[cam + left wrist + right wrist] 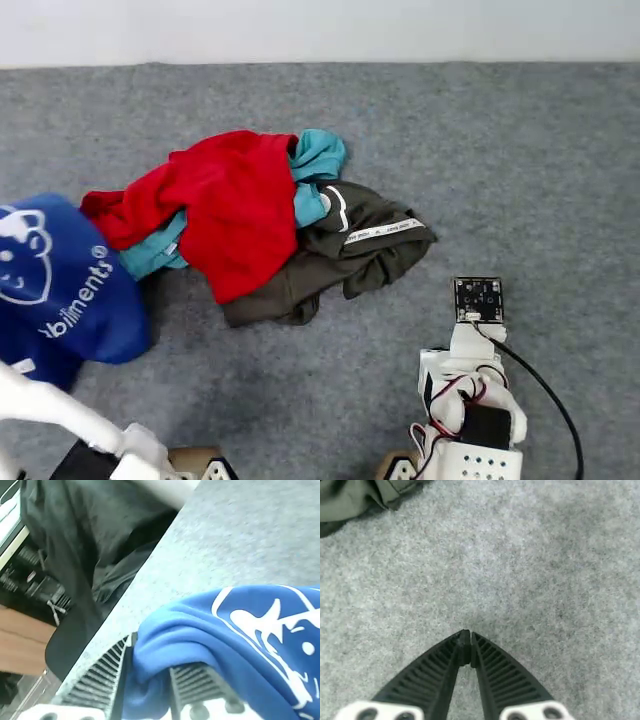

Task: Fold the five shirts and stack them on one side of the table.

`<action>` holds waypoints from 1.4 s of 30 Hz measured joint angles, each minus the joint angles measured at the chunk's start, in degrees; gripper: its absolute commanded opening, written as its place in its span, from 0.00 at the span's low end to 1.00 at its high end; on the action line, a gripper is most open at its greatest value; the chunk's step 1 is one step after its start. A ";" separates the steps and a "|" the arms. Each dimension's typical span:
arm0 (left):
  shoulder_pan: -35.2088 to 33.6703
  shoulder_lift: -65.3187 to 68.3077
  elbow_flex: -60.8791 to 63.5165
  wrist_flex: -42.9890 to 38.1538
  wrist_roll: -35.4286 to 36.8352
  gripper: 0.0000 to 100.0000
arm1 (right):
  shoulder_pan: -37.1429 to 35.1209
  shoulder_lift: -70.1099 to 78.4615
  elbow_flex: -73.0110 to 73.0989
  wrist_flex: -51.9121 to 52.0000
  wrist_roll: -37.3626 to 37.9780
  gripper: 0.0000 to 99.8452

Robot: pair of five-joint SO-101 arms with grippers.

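Observation:
A blue shirt [60, 285] with white print hangs bunched at the table's left edge. My left gripper [150, 657] is shut on a fold of this blue shirt [240, 630]. In the middle of the table lies a heap: a red shirt [230, 205] on top, a teal shirt [318, 160] under it, and a dark olive shirt [350, 250] spread toward the right. My right gripper [466, 634] is shut on nothing, just above bare grey tabletop, with the olive shirt [350, 497] a short way ahead of it. The right arm [470, 385] stands at the front right.
The grey felt tabletop [520, 160] is bare on its right half and along the front. The white left arm [55, 405] crosses the front left corner. Past the table's left edge [145, 575] hang black fabric [90, 535] and cables.

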 measured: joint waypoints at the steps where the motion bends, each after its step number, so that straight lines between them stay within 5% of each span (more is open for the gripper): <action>1: -0.62 0.00 1.05 -1.41 0.00 0.01 | 0.00 0.00 0.00 0.00 0.00 0.01; 7: -1.67 -0.09 2.11 -4.84 0.00 0.03 | 0.00 0.00 0.00 0.00 0.00 0.01; 14: -1.93 -0.53 2.11 -4.84 -1.85 0.32 | 0.00 0.00 0.00 0.00 0.00 0.01; 24: 0.18 -1.49 1.49 -4.92 -4.31 0.32 | 0.00 0.00 0.00 0.00 0.00 0.01; 28: 8.09 -1.49 -2.29 2.81 -4.31 0.32 | 0.00 0.00 0.00 0.00 0.00 0.01; 34: 29.45 -1.49 -4.22 17.93 -3.78 0.32 | 0.00 0.00 0.00 0.00 0.00 0.01; 42: 55.65 7.74 -3.78 13.45 7.47 0.32 | 0.00 0.00 0.00 0.00 0.00 0.01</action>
